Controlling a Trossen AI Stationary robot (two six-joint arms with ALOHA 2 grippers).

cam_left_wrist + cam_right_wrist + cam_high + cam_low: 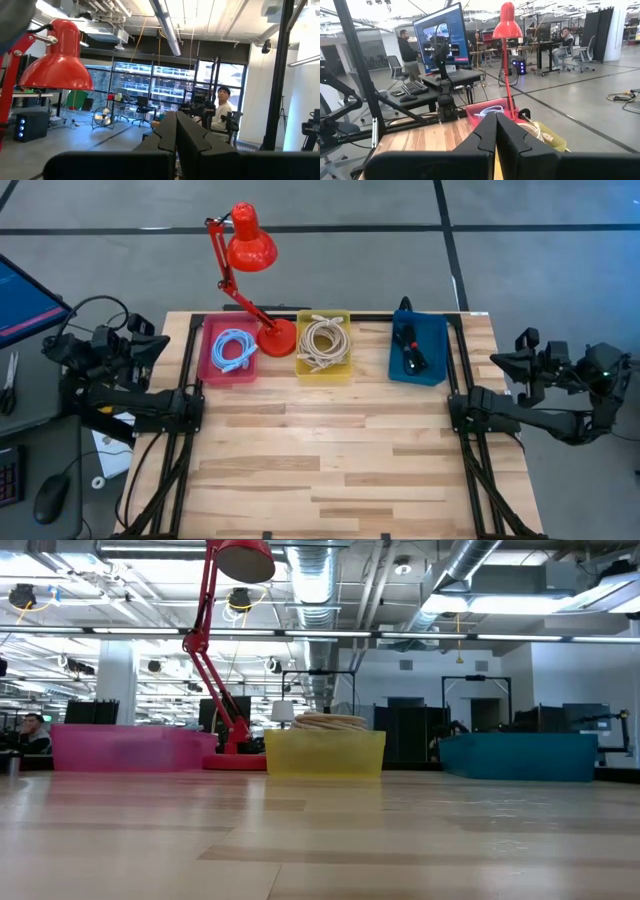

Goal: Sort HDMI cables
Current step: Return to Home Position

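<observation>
- left gripper (pixel 160 344): parked at the left edge of the table (pixel 330 450), level with the pink bin (pixel 206 360); fingers pressed together, gripping nothing
- right gripper (pixel 495 359): parked at the table's right edge, near the blue bin (pixel 432 358); fingers likewise pressed together, nothing between them
- light blue HDMI cables (pixel 234 348): coiled inside the pink bin
- beige HDMI cables (pixel 323 343): coiled inside the yellow bin (pixel 324 372); in the low view the top of the coil shows above the rim
- black HDMI cables (pixel 410 348): lying lengthwise in the blue bin
- bins: one row along the far side of the table; pink, yellow, blue from left to right
- red desk lamp (pixel 250 240): base sits just between the pink and yellow bins; head hangs beyond the table's far edge
</observation>
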